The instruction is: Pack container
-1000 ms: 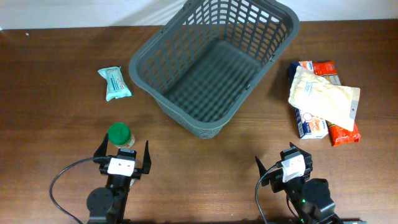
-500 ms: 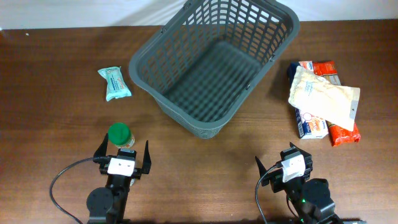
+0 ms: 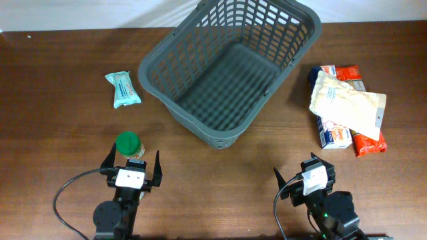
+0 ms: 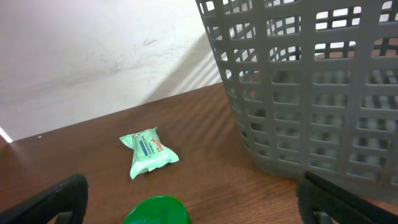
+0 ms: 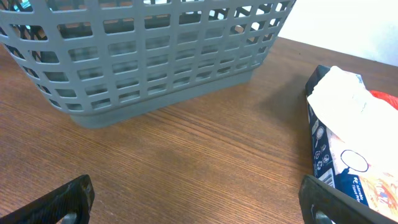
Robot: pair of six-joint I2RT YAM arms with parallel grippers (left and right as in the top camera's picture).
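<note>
1. Your container point(image 3: 227, 87) stands upright at upper centre of the worktop point(image 3: 67, 113).
2. Your left fingers point(image 4: 50, 202) gape fully, holding nothing; green-lidded jar point(image 3: 128, 143) just above them.
3. Your right fingers point(image 5: 59, 200) gape fully, holding nothing.

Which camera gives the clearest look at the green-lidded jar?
The overhead view: the green-lidded jar shows whole, standing just ahead of the open left gripper. The left wrist view catches only part of its lid, cut off at the bottom edge. The right wrist view misses it.
</note>
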